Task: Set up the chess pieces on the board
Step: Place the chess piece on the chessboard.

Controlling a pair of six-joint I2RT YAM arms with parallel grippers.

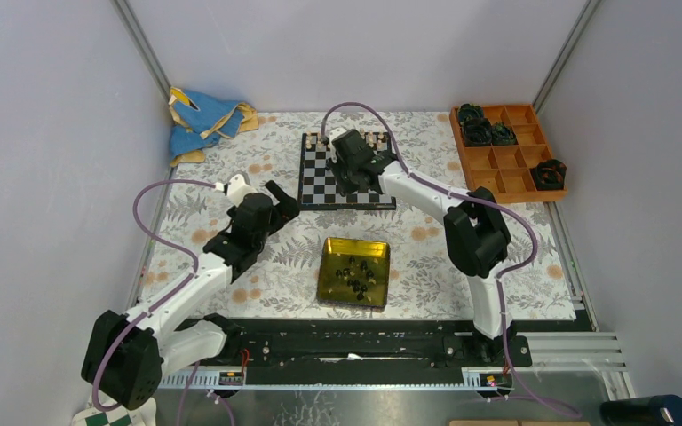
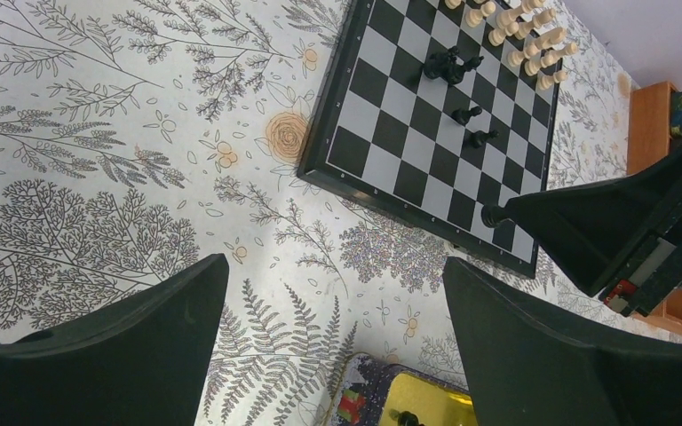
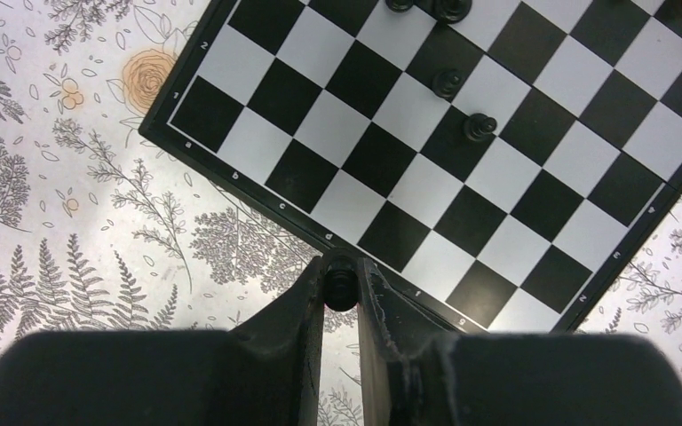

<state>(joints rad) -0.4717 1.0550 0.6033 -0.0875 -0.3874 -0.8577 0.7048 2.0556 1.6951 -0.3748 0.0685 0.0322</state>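
The board (image 1: 315, 191) lies at the back centre on the floral cloth, with cream chess pieces (image 2: 515, 35) in rows along its far edge. A few black chess pieces (image 3: 479, 127) stand on its middle squares (image 2: 466, 114). My right gripper (image 3: 341, 271) is shut on one small black piece (image 3: 340, 286), held well above the board's near squares. The same held piece (image 2: 493, 215) shows at the right gripper's tip in the left wrist view. My left gripper (image 2: 333, 266) hangs wide open and holds nothing, above the cloth left of the board (image 2: 426, 115).
A square yellow tin (image 1: 353, 271) with several black pieces inside sits in front of the board; its corner (image 2: 408, 399) shows under the left gripper. An orange compartment tray (image 1: 508, 151) with dark lumps stands back right. A blue cloth (image 1: 200, 120) lies back left.
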